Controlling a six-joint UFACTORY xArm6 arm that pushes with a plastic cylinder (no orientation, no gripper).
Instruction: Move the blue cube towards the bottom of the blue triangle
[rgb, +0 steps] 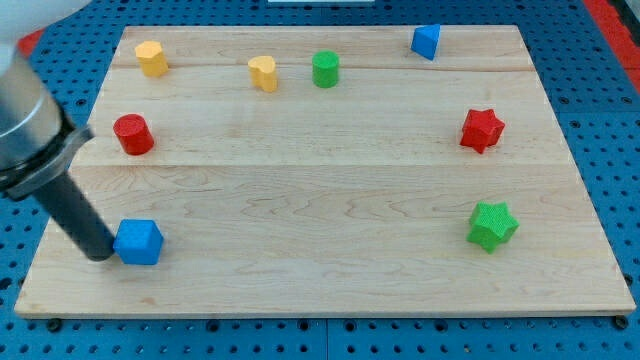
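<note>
Pressing my tip (101, 252) against the view's-left face of the blue cube (138, 241), sitting near the bench's (330, 200) bottom-left corner; blue triangle (426, 41) lying well apart, top right. No gripper fitted.

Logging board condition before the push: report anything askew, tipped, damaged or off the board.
Nothing stands out. All eight blocks sit on the wooden board, none tipped or stacked. My tip rests against the blue cube on its view-left side.

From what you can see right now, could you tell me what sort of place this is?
Probably a robotics lab bench: a wooden board lies on blue pegboard, with small coloured blocks spread out, and my tip is against the blue cube.
</note>
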